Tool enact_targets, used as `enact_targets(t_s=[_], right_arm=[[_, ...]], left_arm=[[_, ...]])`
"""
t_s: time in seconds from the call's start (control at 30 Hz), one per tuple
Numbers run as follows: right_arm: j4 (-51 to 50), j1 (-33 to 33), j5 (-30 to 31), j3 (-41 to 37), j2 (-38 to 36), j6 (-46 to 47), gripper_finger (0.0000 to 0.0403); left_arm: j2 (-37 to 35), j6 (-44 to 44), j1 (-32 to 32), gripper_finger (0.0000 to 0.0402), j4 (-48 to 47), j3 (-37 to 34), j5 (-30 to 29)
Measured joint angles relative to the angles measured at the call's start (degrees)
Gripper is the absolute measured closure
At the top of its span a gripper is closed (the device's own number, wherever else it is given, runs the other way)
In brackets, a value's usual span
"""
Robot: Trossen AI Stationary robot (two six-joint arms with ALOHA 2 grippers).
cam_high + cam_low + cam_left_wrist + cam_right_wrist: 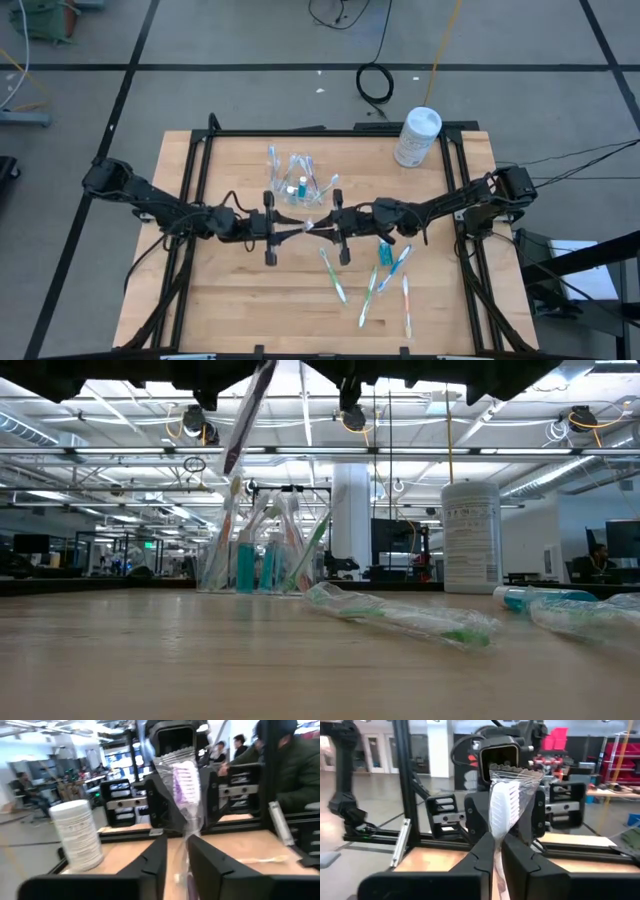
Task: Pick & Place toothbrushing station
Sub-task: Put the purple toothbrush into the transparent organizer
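A wrapped toothbrush (307, 229) is held in the air between my two grippers at the table's middle. It shows tilted in the low view (250, 410). My left gripper (292, 230) and my right gripper (322, 224) face each other, the right shut on it, the left opening. The clear cup (301, 186) stands on the table just beyond them with toothbrushes and blue toothpaste tubes in it, and also shows in the low view (262, 538). Several wrapped toothbrushes (334, 275) and a toothpaste tube (383, 252) lie on the table, near and right. My left gripper is opening to let go of the wrapped toothbrush between its two fingers, on the handle below the purple-bristled head (183, 832). The fingers come level from the table's left and lie across the brush. The brush is tilted and clear of the table. My right gripper pinches the same toothbrush through its clear wrapper between its two fingers, just below the head (496, 836). The fingers come level from the table's right and lie across the brush. The head (502, 802) rises above the fingers.
A white cylindrical canister (418, 135) stands at the far right corner of the wooden table (230, 300). A black frame (200, 180) runs along the far, left and right sides. People sit in the room beyond (285, 765).
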Motion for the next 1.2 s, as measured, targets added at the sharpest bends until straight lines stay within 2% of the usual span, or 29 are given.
enact_targets(t_s=[0.13,0.27,0.33,0.5,0.6,0.7,0.9,1.07,1.2], right_arm=[[-4.6,0.1,7.5,0.0,-1.0,-2.5,0.0396],[-11.8,0.8,17.3,0.1,-6.3,-4.6,0.0394],[-15.9,1.1,19.5,0.1,-8.5,-3.1,0.0393],[-18.1,-1.1,19.7,0.1,-9.3,0.6,0.0393],[-19.1,-4.3,19.7,1.1,-7.8,2.8,0.0393],[-24.2,-8.1,19.4,2.7,-6.3,4.3,0.0393],[-27.3,-14.6,11.9,5.1,-2.8,9.8,0.0393],[-28.0,-16.4,11.5,5.1,0.2,12.3,0.0392],[-26.9,-16.8,8.6,5.1,2.6,12.2,0.0392]], left_arm=[[0.0,-0.8,0.0,0.0272,-2.1,0.0,-4.7],[-0.3,-1.7,0.0,0.0235,-3.1,0.0,-10.2],[-0.3,-1.6,0.0,0.0223,-3.9,0.0,-11.3],[-0.2,-4.0,0.0,0.0209,-7.2,0.0,-11.3],[-0.2,-5.4,0.0,0.0211,-9.2,0.0,-11.2],[-0.2,-4.6,0.0,0.0218,-9.7,0.0,-11.2],[-0.2,-3.9,0.0,0.0238,-11.8,0.0,-11.2],[-0.2,-4.1,0.0,0.025,-12.8,0.0,-11.0],[-0.2,-4.5,0.0,0.0254,-13.2,0.0,-10.8]])
